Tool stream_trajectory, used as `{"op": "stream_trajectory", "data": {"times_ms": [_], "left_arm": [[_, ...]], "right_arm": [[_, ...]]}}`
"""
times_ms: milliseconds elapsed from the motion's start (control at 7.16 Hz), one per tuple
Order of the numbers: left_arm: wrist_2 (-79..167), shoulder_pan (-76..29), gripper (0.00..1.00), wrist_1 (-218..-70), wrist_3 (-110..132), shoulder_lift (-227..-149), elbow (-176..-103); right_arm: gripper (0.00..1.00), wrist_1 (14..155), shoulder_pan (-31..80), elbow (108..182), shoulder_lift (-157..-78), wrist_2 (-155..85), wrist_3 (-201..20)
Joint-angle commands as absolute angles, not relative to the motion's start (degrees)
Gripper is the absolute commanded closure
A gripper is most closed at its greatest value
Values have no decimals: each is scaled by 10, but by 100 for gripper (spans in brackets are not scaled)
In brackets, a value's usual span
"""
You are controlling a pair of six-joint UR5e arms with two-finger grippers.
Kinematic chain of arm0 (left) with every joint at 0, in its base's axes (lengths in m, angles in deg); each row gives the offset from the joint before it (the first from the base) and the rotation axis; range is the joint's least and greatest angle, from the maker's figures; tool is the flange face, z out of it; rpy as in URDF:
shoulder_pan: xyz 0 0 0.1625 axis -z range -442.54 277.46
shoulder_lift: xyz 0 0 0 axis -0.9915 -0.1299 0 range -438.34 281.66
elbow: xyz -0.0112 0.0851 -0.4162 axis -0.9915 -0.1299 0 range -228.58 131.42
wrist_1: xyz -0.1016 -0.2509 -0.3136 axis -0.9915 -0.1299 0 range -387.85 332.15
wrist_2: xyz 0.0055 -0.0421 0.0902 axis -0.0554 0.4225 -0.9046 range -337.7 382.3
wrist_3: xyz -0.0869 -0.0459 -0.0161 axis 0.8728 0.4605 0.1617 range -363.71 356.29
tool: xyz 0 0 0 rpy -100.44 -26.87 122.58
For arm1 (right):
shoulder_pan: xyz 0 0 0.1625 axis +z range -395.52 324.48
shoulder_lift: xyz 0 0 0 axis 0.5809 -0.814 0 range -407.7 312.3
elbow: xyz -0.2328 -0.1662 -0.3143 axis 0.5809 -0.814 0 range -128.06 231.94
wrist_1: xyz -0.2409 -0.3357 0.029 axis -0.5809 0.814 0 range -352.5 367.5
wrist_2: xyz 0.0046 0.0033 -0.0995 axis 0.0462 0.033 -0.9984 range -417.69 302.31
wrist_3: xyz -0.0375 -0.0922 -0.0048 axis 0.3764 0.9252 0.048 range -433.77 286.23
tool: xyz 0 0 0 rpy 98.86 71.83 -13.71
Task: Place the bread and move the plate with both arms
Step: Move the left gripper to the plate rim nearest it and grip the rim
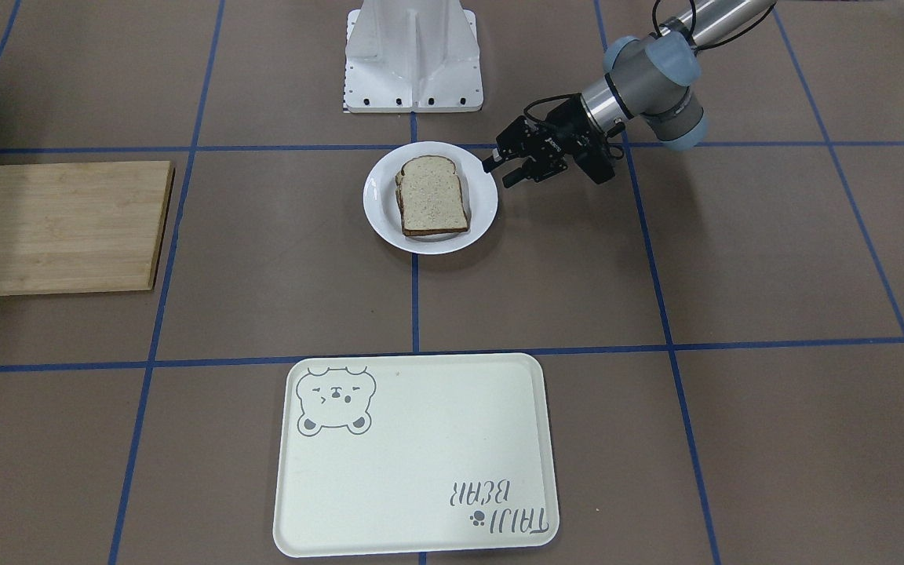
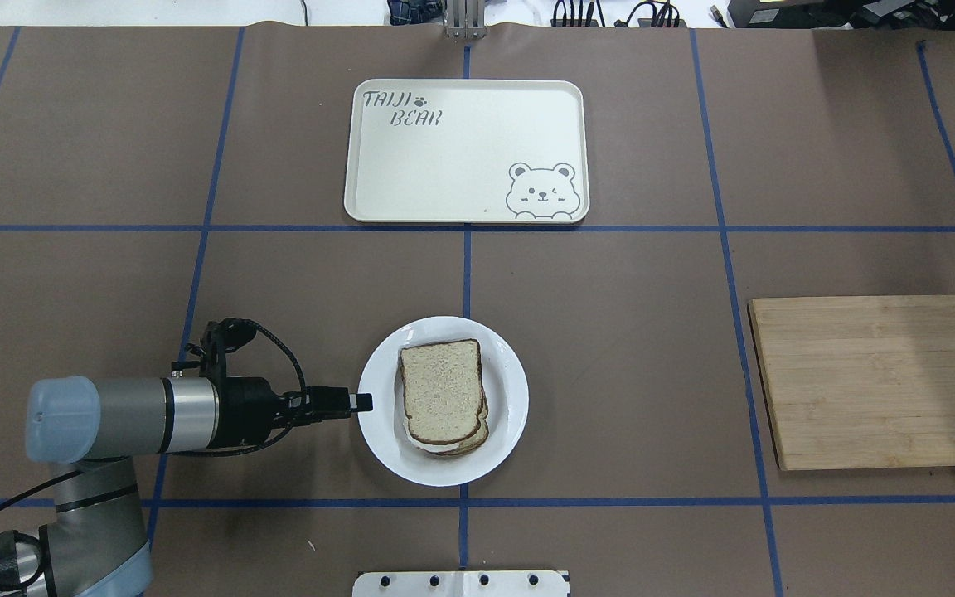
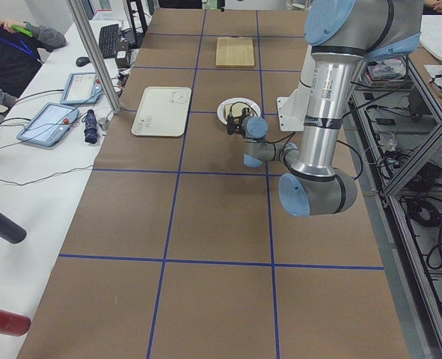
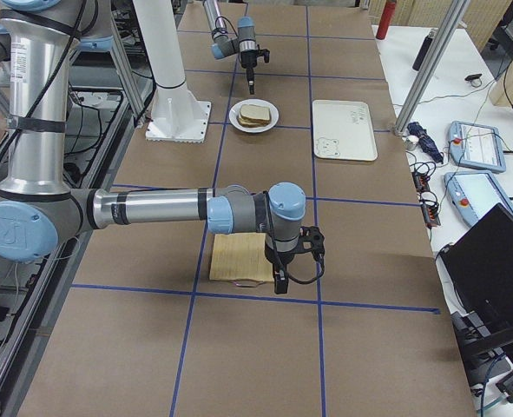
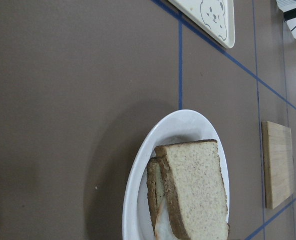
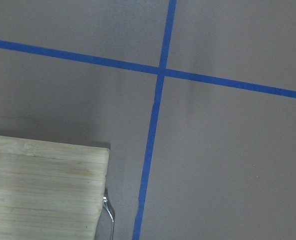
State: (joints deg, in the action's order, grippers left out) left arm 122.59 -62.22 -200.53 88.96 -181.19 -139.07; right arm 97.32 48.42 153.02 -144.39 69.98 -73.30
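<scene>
- counter (image 2: 610,373): bear tray (image 2: 461,157) and plate (image 2: 378,448) lie well apart, plate in the middle
- bread (image 2: 441,385) lies on the plate, stacked over another slice
- left jaws spread, empty, just beside the plate's rim (right jaws: wide open, empty)

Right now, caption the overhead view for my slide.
Left pincer at the rim of a plate holding bread, tray beyond, wooden board alongside.
</scene>
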Motion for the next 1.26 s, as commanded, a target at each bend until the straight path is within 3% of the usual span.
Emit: {"op": "stream_trajectory", "data": {"times_ms": [0, 1117], "left_arm": [[1225, -623, 56, -2006, 889, -1820, -1377], [1237, -622, 56, -2035, 889, -1818, -1348]], "right_arm": [[0, 973, 484, 1528, -1443, 700, -733], [0, 974, 484, 1524, -1438, 699, -734]]}}
